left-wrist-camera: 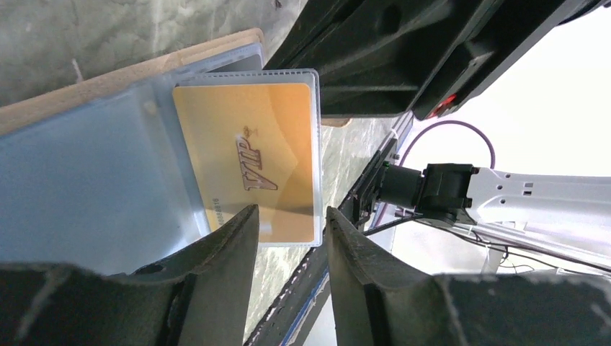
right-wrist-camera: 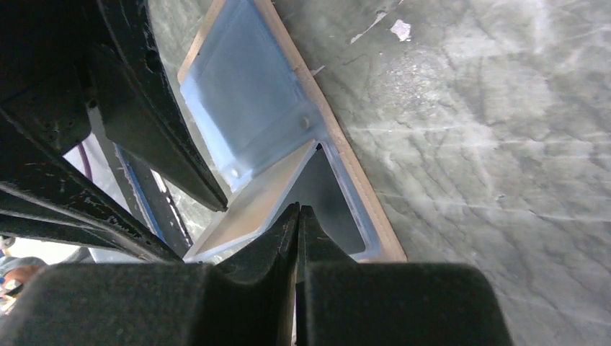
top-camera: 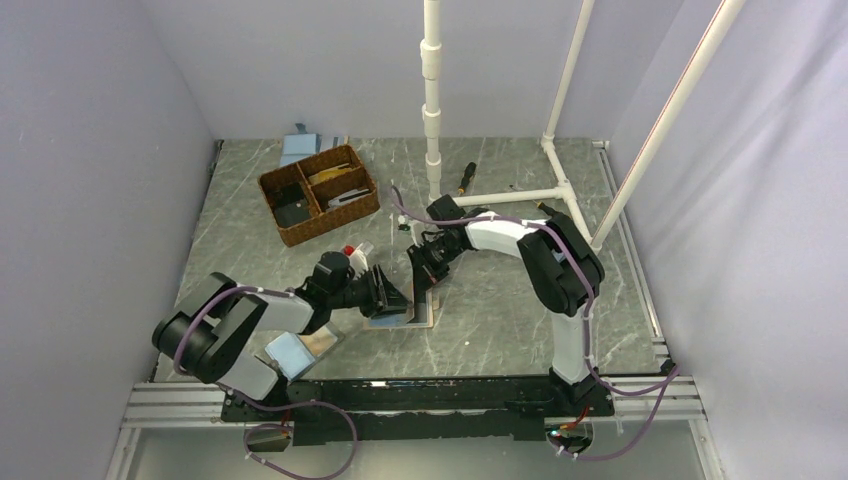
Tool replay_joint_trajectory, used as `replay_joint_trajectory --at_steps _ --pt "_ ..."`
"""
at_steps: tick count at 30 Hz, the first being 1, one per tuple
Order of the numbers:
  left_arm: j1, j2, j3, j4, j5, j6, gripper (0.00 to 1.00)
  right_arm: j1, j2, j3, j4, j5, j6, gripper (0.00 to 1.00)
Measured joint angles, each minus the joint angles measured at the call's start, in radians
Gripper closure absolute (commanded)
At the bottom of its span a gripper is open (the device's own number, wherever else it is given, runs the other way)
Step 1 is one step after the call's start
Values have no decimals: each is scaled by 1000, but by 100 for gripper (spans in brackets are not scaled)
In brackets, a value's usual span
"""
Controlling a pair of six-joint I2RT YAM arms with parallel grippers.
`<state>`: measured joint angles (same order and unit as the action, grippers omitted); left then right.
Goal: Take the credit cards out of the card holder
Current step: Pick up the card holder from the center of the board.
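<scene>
The card holder (top-camera: 415, 318), light blue with tan edging, lies open on the table's middle. In the left wrist view a gold VIP card (left-wrist-camera: 248, 155) in a clear sleeve sticks out of the holder (left-wrist-camera: 86, 180). My left gripper (left-wrist-camera: 292, 216) is open, its fingertips on either side of the card's near edge and not touching it. My right gripper (right-wrist-camera: 297, 209) is shut and empty, its tips beside a thin raised leaf of the holder (right-wrist-camera: 248, 108). In the top view both grippers, left (top-camera: 388, 292) and right (top-camera: 425, 272), meet over the holder.
A wicker basket (top-camera: 320, 195) with compartments stands at the back left. A folder with one brown half (top-camera: 300, 350) lies by the left arm. A small red-capped bottle (top-camera: 352, 252), a screwdriver (top-camera: 465, 180) and a white pipe frame (top-camera: 510, 197) are behind.
</scene>
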<state>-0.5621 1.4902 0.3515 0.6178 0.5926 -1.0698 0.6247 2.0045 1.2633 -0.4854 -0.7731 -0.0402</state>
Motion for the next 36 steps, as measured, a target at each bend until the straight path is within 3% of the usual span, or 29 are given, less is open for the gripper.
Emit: replay_joint_trajectory --at_steps 6,11,19,27,36 --pt "-11 -6 1 10 -2 -6 52 -21 -3 0 -1 -44 11 89" --pt "-11 -145 3 -116 -62 30 47 -35 -3 0 -3 -103 23 81" --pt "-11 -317 -4 -251 -165 63 46 -74 13 0 -10 -229 37 68" --pt "-11 -319 -21 -288 -175 63 46 -74 34 0 -19 -292 63 55" --pt "-11 -250 -21 -261 -171 63 47 -99 34 0 -19 -322 71 52"
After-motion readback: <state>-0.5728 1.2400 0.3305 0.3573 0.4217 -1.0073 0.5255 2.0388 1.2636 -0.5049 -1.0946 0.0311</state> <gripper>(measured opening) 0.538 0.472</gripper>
